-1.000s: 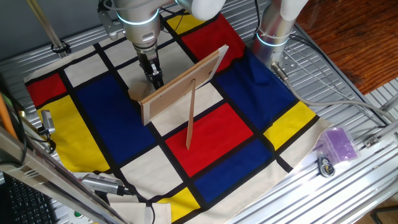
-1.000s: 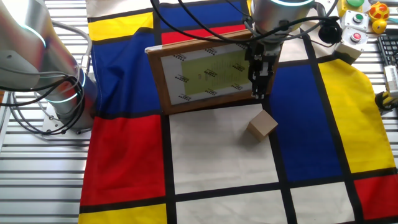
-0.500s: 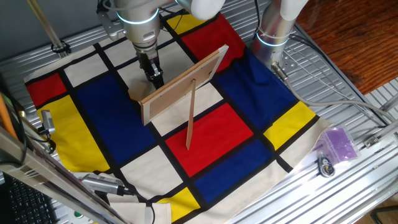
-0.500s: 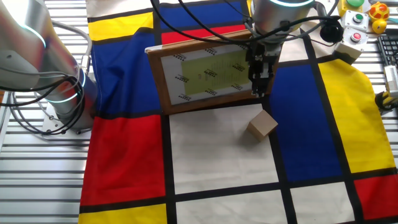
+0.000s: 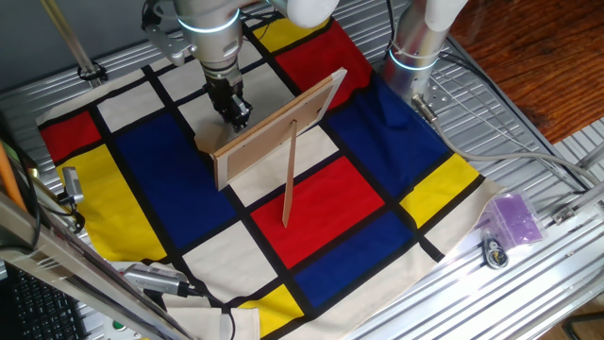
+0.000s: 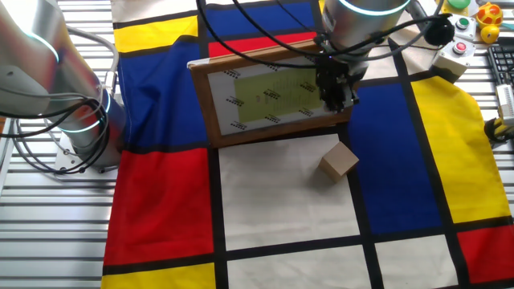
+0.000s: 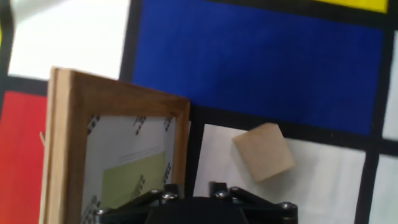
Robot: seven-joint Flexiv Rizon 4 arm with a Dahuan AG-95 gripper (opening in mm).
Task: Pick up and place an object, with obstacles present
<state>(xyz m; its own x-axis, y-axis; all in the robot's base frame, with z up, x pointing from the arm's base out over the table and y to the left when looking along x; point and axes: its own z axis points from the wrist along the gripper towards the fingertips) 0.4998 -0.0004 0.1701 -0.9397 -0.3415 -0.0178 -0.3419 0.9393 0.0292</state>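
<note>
The small tan block (image 6: 338, 160) lies on a white square of the cloth, just in front of the panel's right corner; it also shows in the hand view (image 7: 263, 152). In one fixed view it is partly hidden behind the panel. The light-wood framed panel (image 6: 265, 96) stands tilted, held up by a thin prop stick (image 5: 288, 179); its back shows in one fixed view (image 5: 278, 127) and its corner in the hand view (image 7: 118, 149). My gripper (image 6: 339, 98) hangs above the panel's right end, short of the block, with the fingers close together and nothing between them (image 5: 236, 115) (image 7: 193, 186).
A second robot arm's base (image 5: 415, 47) stands at the cloth's far edge (image 6: 80, 104). A purple object (image 5: 514, 219) lies on the metal table beside the cloth. A button box (image 6: 462, 36) and a keyboard (image 6: 504, 76) are at the right edge.
My gripper has turned about its axis above the panel's right end. The block and the panel have not moved.
</note>
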